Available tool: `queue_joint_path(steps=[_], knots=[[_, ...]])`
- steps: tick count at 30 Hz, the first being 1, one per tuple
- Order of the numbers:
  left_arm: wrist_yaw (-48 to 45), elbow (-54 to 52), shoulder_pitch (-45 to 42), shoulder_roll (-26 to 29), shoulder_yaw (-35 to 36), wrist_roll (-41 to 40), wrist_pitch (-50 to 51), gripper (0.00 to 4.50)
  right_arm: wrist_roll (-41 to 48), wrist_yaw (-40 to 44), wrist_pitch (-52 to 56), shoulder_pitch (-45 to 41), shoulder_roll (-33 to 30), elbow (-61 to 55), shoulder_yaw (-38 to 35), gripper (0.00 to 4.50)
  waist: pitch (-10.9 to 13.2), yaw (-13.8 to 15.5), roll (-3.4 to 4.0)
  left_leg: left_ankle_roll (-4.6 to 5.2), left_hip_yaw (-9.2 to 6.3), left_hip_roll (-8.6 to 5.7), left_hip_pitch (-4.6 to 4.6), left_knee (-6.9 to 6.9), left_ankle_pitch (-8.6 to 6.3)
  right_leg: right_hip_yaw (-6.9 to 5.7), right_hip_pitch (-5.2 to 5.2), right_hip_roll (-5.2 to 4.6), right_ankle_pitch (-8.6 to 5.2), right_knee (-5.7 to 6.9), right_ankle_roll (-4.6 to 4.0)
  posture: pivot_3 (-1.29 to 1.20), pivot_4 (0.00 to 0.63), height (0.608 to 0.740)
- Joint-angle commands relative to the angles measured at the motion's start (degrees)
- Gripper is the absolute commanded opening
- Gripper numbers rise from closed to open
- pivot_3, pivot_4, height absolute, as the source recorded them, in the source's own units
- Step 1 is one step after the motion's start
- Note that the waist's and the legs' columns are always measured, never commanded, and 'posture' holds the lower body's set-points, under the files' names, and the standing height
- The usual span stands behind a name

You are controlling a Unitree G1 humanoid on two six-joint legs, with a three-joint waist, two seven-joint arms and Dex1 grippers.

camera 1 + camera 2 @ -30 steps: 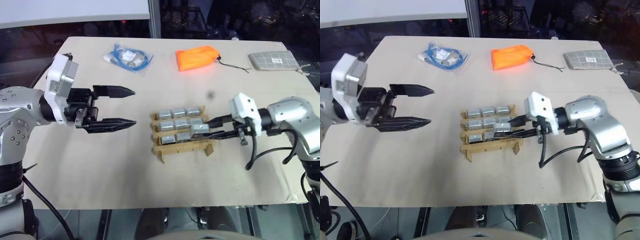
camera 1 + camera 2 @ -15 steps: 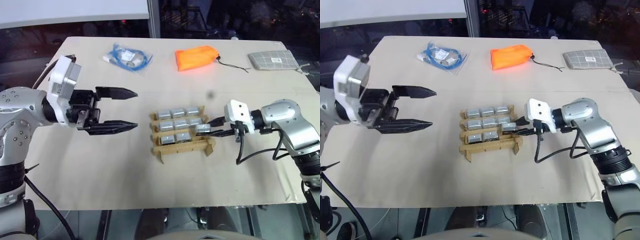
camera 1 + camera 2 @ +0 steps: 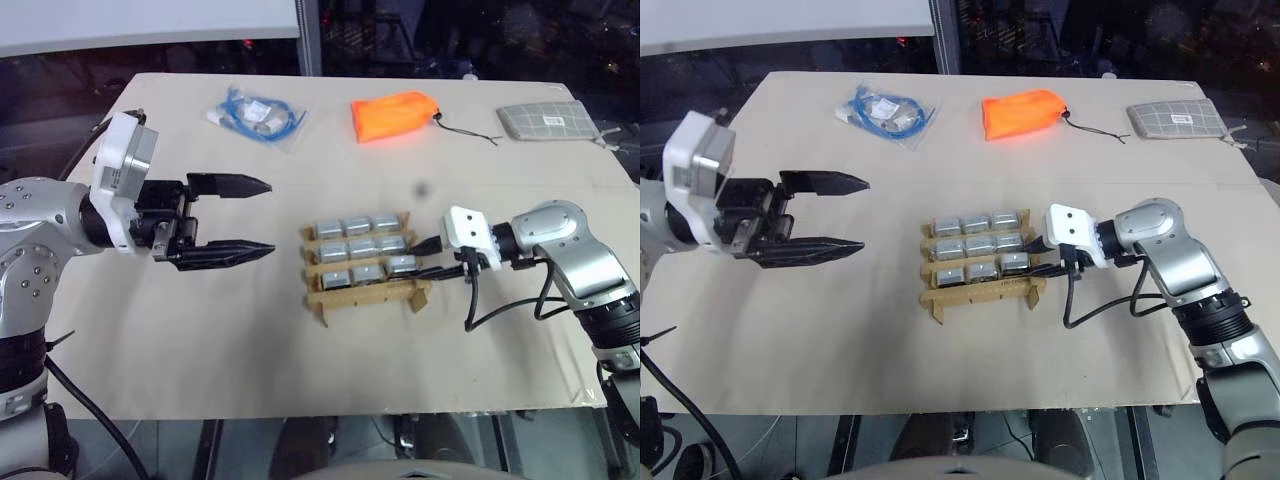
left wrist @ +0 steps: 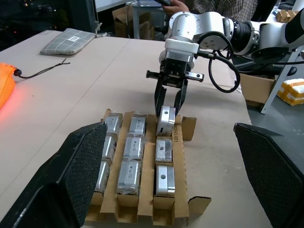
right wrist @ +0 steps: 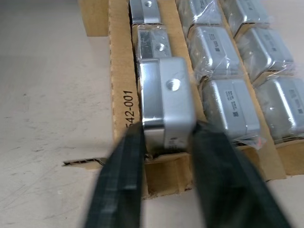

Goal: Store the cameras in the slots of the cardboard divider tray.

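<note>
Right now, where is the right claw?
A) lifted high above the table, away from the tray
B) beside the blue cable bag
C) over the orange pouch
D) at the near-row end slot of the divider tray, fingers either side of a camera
D: the right claw sits at the cardboard divider tray's end slot with a black finger on each side of the camera standing there, far from pouch and cable bag.

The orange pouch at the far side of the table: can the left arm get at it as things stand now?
Probably yes. The left gripper stands open over bare table, and nothing lies between it and the orange pouch; the cardboard divider tray sits nearer than that path. The stretch may be long.
</note>
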Motion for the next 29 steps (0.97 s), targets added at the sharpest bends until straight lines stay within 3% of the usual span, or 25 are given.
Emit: queue_joint_path(steps=[1,2,8,15,19,23,29], knots=[[0.77,-1.44,-0.57,1.13,0.58,-0.35,0.89,4.5,0.25,-0.52,-0.41,-0.7,0.13,-1.15,-1.05,3.53,0.0,-0.06,0.0,0.0,0.0,0.0,0.01,0.0,0.0,0.0,0.0,0.0,0.0,0.0,0.0,0.0,0.15,0.74],[0.97,-1.54,-0.55,1.26,0.44,-0.31,1.27,4.5,0.29,-0.49,-0.24,-0.67,0.07,-1.2,-1.05,3.79,0.0,-0.07,0.0,0.0,0.0,0.0,0.01,0.0,0.0,0.0,0.0,0.0,0.0,0.01,0.0,0.0,0.15,0.74],[3.38,-2.98,2.71,0.56,1.63,1.56,0.97,4.5,4.86,-2.97,3.77,2.6,-0.19,-5.24,-5.5,3.79,0.0,-0.01,0.0,0.0,0.0,0.0,0.0,0.0,0.0,0.0,0.0,0.0,0.0,0.0,0.0,0.0,0.15,0.74],[6.43,-3.6,19.02,-0.89,7.64,8.06,-3.02,4.5,16.66,-6.68,10.68,18.59,-3.4,-15.32,-19.64,3.79,0.0,0.17,0.0,0.0,-0.01,0.05,0.0,-0.07,-0.01,-0.01,0.01,-0.05,0.0,-0.05,0.0,0.0,0.15,0.74],[7.8,-4.37,29.11,-5.46,10.41,10.53,-6.53,4.5,19.56,-8.85,11.28,31.44,-4.59,-20.43,-27.07,3.79,-0.02,0.28,-0.01,0.01,0.01,0.1,0.08,-0.09,-0.01,-0.01,0.05,-0.06,-0.01,-0.04,-0.02,0.0,0.15,0.74],[11.25,-4.65,34.44,-12.89,8.1,12.84,-11.7,4.5,16.77,-13.41,4.64,45.02,0.28,-20.91,-29.86,3.79,-0.1,0.57,-0.12,0.04,0.01,0.12,0.2,-0.1,-0.04,0.0,0.17,-0.1,-0.01,-0.01,-0.02,0.0,0.15,0.74],[15.09,-3.9,39.73,-20.66,5.15,18.86,-20.54,4.5,12.68,-18.95,-6.59,53.82,6.6,-17.58,-32.87,3.79,-0.12,1.1,-0.11,0.27,0.21,0.13,0.6,-0.13,-0.18,0.2,0.38,-0.11,-0.13,0.0,-0.21,0.0,0.15,0.74]])
